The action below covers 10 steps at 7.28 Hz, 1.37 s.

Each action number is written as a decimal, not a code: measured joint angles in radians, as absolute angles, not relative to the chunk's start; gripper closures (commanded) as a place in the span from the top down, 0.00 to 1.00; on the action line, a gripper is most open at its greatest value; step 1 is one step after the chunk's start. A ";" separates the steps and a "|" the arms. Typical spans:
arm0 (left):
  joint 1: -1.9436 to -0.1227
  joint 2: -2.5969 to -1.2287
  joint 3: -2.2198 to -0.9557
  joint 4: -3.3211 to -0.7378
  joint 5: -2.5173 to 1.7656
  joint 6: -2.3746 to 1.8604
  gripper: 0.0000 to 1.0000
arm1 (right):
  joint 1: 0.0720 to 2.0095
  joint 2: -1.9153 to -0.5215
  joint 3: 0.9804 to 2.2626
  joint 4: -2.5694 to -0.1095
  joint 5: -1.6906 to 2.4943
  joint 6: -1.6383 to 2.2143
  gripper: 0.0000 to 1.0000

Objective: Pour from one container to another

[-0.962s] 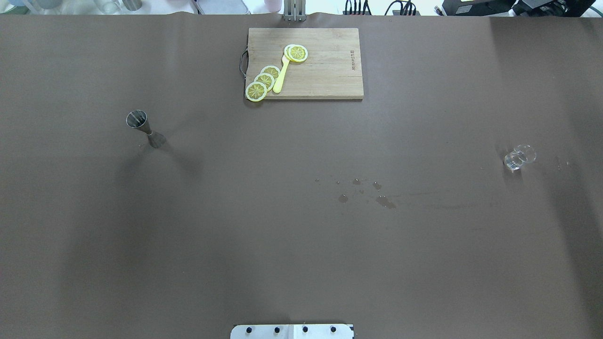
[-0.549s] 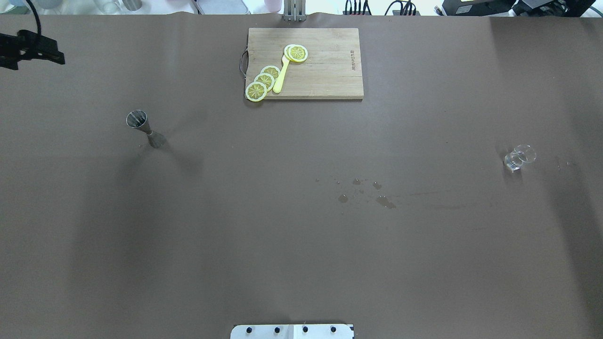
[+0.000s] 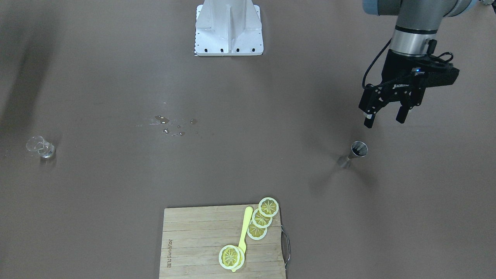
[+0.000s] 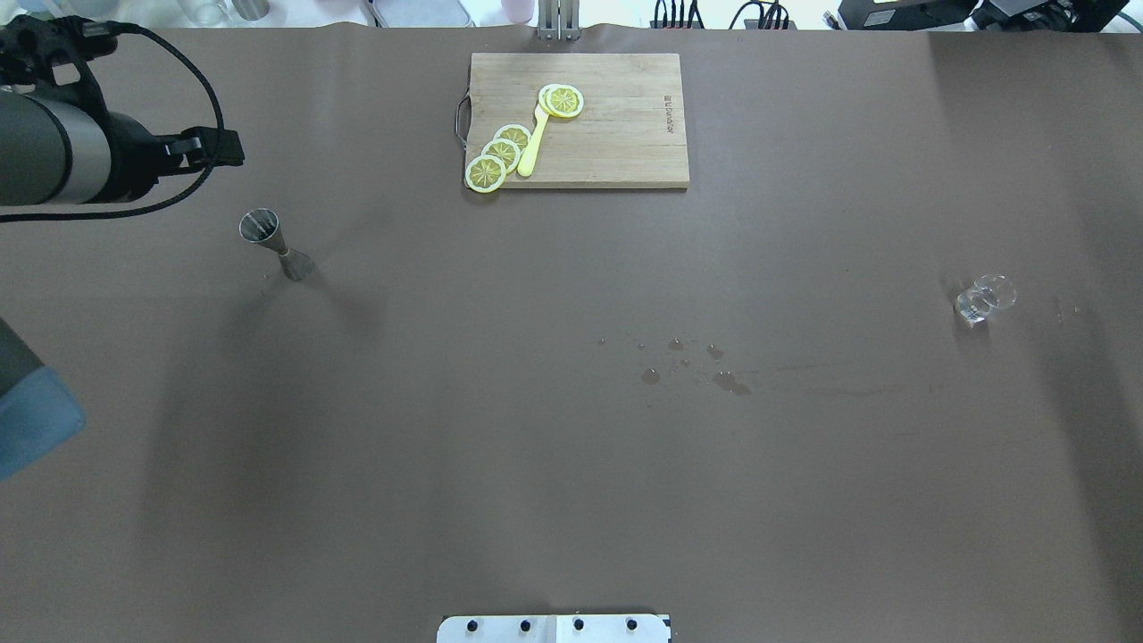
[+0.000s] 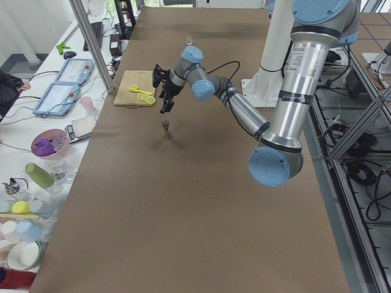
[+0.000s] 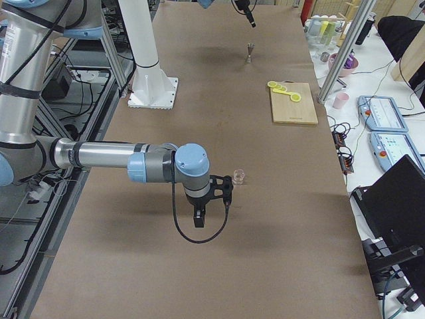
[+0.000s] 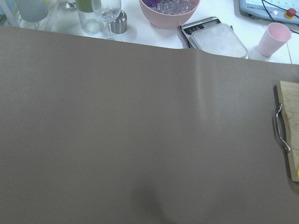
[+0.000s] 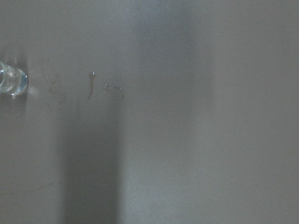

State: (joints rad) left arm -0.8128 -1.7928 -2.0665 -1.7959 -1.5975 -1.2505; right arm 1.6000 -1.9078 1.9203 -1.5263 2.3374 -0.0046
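The steel jigger (image 4: 275, 243) stands upright on the brown table at the left, also seen from the front (image 3: 354, 154). My left gripper (image 3: 384, 121) hangs open in the air just on the robot's side of it, nothing between its fingers (image 3: 369, 121). In the overhead view the left arm's wrist (image 4: 54, 161) and gripper show, beyond the jigger. The small clear glass (image 4: 982, 299) stands far to the right (image 3: 40, 147). My right gripper (image 6: 199, 216) shows only in the right side view, close beside the glass (image 6: 238, 177), and I cannot tell its state.
A wooden cutting board (image 4: 616, 134) with lemon slices (image 4: 500, 156) and a yellow utensil lies at the table's far middle. Water drops (image 4: 692, 362) spot the centre. The robot's base (image 3: 228, 27) stands at the near edge. Cups and a bowl (image 7: 169, 5) crowd the side bench.
The left arm has swung into the overhead view from the top-left corner and now reaches further right, close to the jigger. The jigger and the glass have not moved.
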 measured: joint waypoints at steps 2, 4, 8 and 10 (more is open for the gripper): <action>-0.678 -1.770 -2.079 -1.796 -1.378 -1.340 0.98 | 1.600 -1.908 1.919 -1.526 2.337 -0.005 1.00; -0.574 -1.743 -2.072 -1.798 -1.175 -1.410 0.98 | 1.600 -1.908 1.920 -1.526 2.339 -0.005 1.00; -0.490 -1.729 -1.971 -1.851 -0.931 -1.527 0.97 | 1.600 -1.907 1.922 -1.526 2.341 -0.005 1.00; -0.454 -1.750 -1.880 -1.875 -0.823 -1.599 0.97 | 1.600 -1.907 1.922 -1.526 2.341 -0.005 1.00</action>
